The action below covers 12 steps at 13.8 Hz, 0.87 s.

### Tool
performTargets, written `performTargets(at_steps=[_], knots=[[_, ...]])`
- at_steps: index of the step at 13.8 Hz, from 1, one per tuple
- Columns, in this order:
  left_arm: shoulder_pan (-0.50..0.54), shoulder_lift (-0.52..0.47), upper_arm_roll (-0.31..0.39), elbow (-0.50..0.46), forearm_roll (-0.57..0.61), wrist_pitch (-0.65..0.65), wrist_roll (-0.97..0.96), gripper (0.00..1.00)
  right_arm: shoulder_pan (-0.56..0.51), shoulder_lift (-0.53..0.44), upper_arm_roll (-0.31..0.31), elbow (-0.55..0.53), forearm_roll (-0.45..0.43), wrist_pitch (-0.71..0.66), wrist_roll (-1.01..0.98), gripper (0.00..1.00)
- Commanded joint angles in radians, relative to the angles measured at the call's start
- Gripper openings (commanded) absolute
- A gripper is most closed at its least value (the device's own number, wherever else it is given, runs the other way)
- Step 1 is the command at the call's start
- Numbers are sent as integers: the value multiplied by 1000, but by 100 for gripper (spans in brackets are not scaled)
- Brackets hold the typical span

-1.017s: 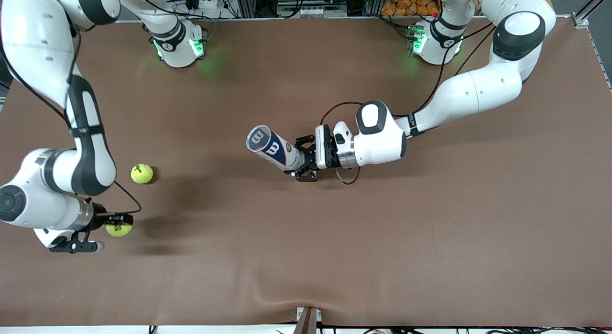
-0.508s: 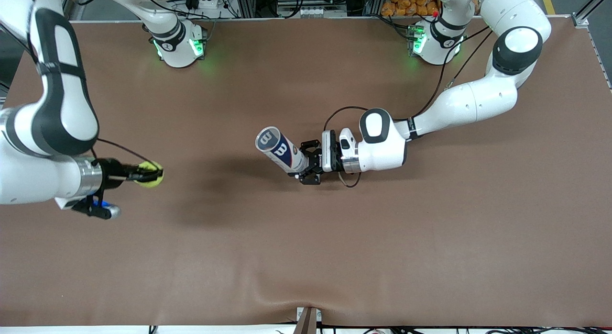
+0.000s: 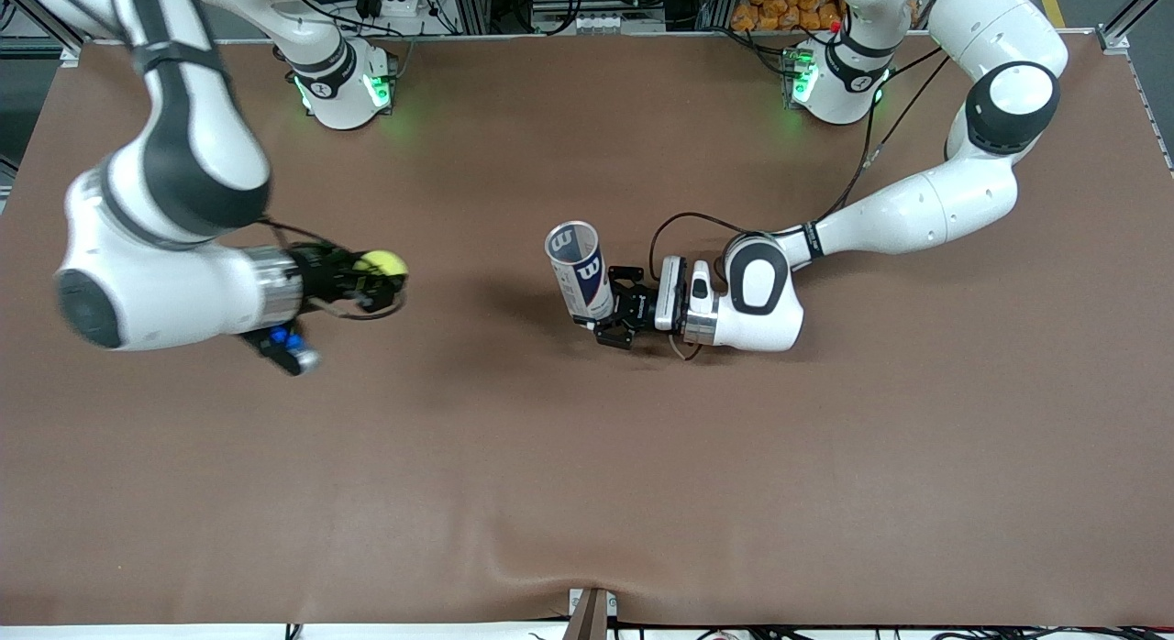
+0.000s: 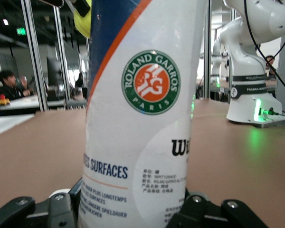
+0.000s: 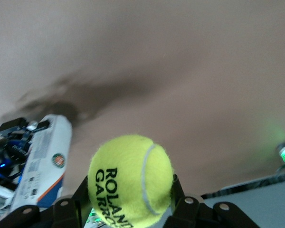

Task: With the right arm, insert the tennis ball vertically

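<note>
Ball (image 3: 382, 266) now nearer can (image 3: 580, 278)

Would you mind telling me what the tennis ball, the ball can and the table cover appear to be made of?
Tennis ball: yellow-green felt, fuzzy nap, with a curved seam and black print. Ball can: probably thin plastic with a glossy printed label; its mouth is open. Table cover: matte brown sheet, perhaps vinyl or leatherette, with a slight wrinkle near the front edge.

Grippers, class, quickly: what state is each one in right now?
Left gripper: shut on the tennis ball can, near the table's middle.
Right gripper: shut on the tennis ball, in the air above the table.
</note>
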Motion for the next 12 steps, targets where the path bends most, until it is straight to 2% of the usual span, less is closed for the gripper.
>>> performTargets(at_steps=[1,3,5,6,9,10,12], knots=[[-37,-12,19,57,-140,-38,138,73,19,-9,-12,15,29,21,69,0],[-23,-14,59,53,-170,-39,146,73,-10,-11,-20,37,-54,25,8,0],[-17,-9,93,40,-290,-59,152,73,-64,-18,-22,38,-110,25,-106,0],[-37,-12,119,46,-371,-85,182,73,-84,-17,-22,47,-113,25,-112,0],[-104,-14,130,56,-516,-122,238,73,-102,-14,-22,49,-129,24,-158,0],[-129,-14,142,60,-560,-172,239,73,-104,-14,-22,52,-129,24,-163,0],[-157,-20,170,94,-584,-211,258,73,-105,-12,-23,67,-138,25,-169,0]])
